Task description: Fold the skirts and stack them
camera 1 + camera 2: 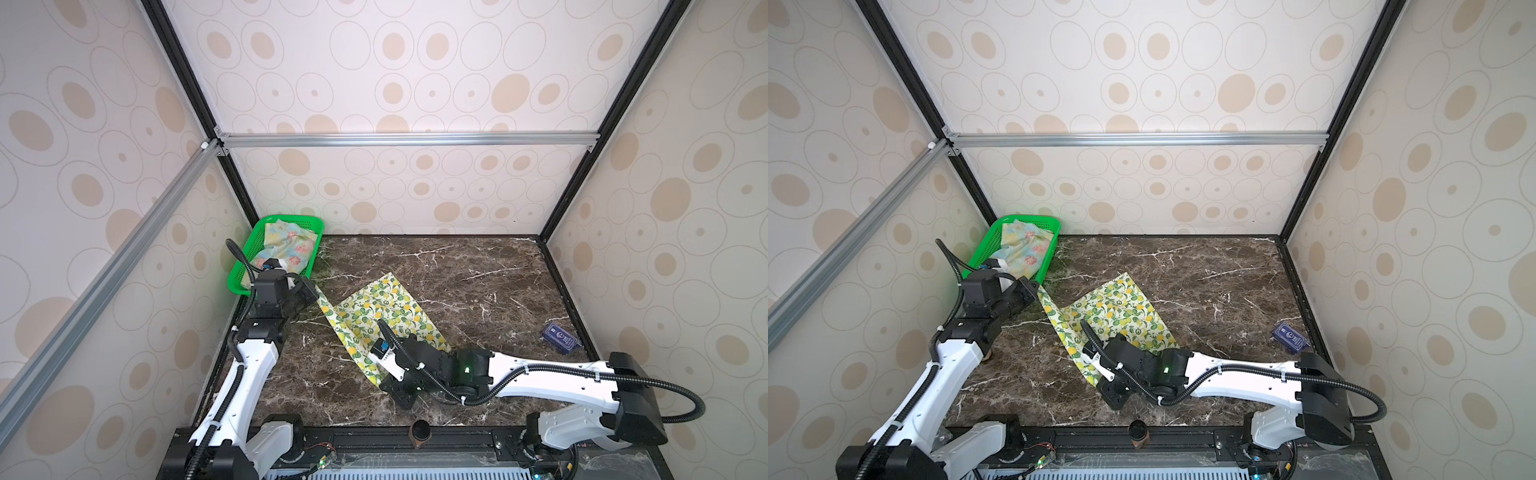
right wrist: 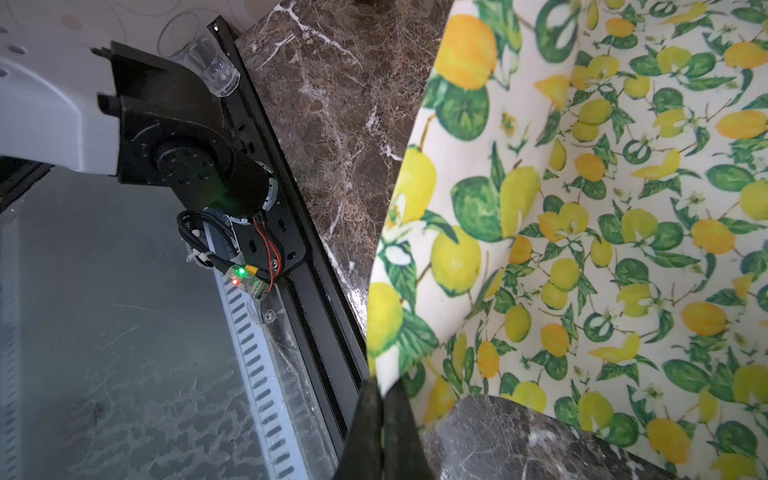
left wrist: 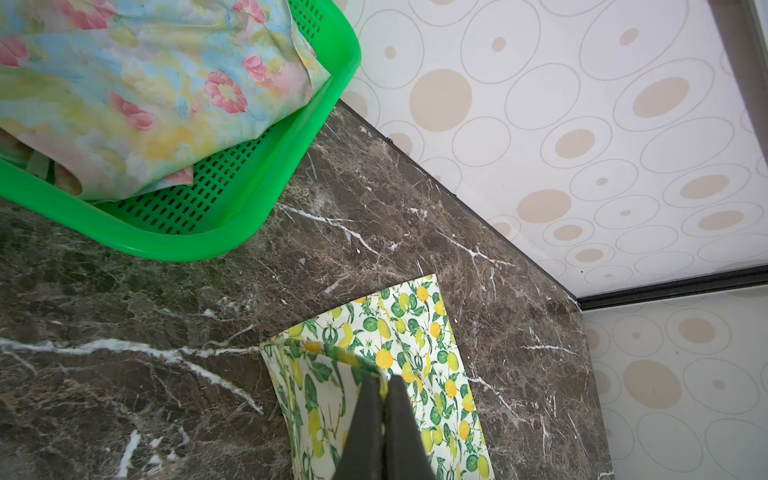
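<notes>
Left wrist: lemon skirt (image 3: pixel 419 353) between fingers (image 3: pixel 365 428)

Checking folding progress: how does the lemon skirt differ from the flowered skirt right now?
The lemon skirt lies mostly spread on the marble table; the flowered skirt sits crumpled in the green basket. The left gripper and right gripper each pinch an edge of the lemon skirt; nothing holds the flowered skirt. Both are thin printed cloth.

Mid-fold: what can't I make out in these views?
- Near edge of lemon skirt: under right arm, both top views.
- Near end of flowered skirt: behind left arm in top views; cut by left wrist view's edge.
- Print on blue box: too small, top views.
</notes>
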Motion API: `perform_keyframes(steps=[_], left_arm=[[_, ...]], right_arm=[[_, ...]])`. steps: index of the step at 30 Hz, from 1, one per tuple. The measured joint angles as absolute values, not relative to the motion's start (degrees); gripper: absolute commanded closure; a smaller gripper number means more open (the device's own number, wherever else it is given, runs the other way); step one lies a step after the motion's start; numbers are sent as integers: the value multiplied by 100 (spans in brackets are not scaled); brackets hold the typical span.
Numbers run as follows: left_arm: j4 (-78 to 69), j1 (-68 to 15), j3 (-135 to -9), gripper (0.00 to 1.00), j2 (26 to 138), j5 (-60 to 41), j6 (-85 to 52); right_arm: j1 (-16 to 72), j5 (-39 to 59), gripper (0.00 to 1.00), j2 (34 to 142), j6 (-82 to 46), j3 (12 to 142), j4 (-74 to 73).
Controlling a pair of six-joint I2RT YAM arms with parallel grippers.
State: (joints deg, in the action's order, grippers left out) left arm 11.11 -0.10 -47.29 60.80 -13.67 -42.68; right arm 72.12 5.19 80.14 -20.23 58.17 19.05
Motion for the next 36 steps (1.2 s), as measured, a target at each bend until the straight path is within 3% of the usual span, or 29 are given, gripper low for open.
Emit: perform_keyframes(steps=[19,36], left_arm=[[169,-1007,-5277,100,7756,-1074,-4414],[-414,-1181,-5859,100,8757,-1041,-4635]], right_arm=[[5830,1208,100,7636,-2338,5030,1490],[5074,1614,100,7384,-2462,4676,1352]])
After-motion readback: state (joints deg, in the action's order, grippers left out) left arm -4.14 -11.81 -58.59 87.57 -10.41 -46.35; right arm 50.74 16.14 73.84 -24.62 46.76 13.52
